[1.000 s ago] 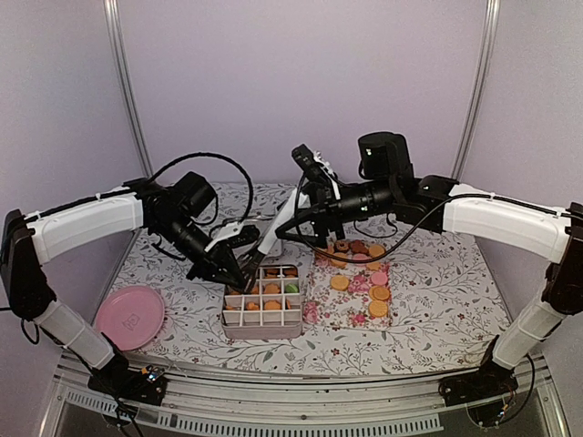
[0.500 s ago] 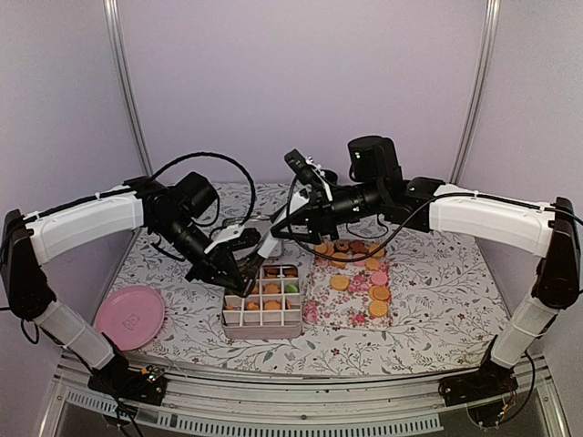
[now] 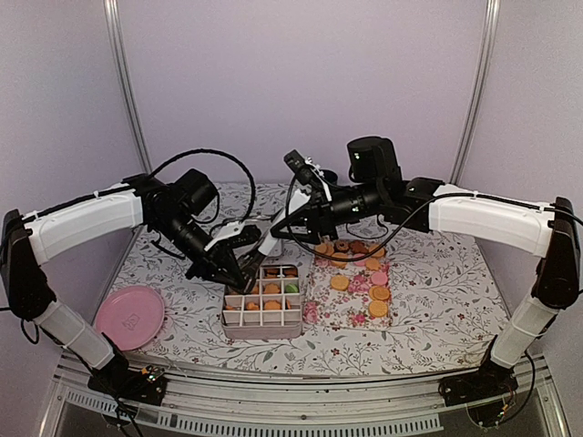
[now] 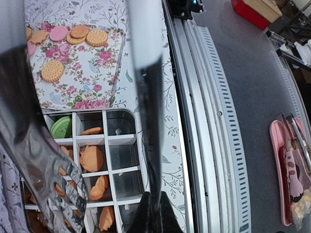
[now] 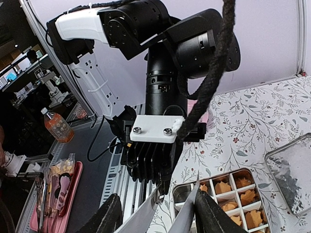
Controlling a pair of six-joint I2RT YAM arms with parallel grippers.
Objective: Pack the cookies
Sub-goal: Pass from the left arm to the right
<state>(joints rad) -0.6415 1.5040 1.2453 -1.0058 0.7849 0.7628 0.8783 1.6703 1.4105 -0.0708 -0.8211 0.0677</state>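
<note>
- left gripper (image 3: pixel 233 270): claw pressed together, at the far left corner of the divided box (image 3: pixel 262 330)
- right gripper (image 5: pixel 162 214): claw pinching a pale tool (image 3: pixel 272 235)
- cookies (image 4: pixel 92 158): some in box compartments, the rest on the floral mat (image 3: pixel 352 306)

One green cookie (image 4: pixel 61 127), one box (image 3: pixel 262 330), one plate (image 3: pixel 114 314)

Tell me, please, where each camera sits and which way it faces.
Top external: above, behind the bases, looking down on the table; left arm and right arm show.
Left wrist: on the left arm, looking down at the divided box and table-edge rail; left fingers at bottom.
Right wrist: on the right arm, facing the left gripper; right fingers at bottom.
Shared: both wrist views show the box's cookies.
</note>
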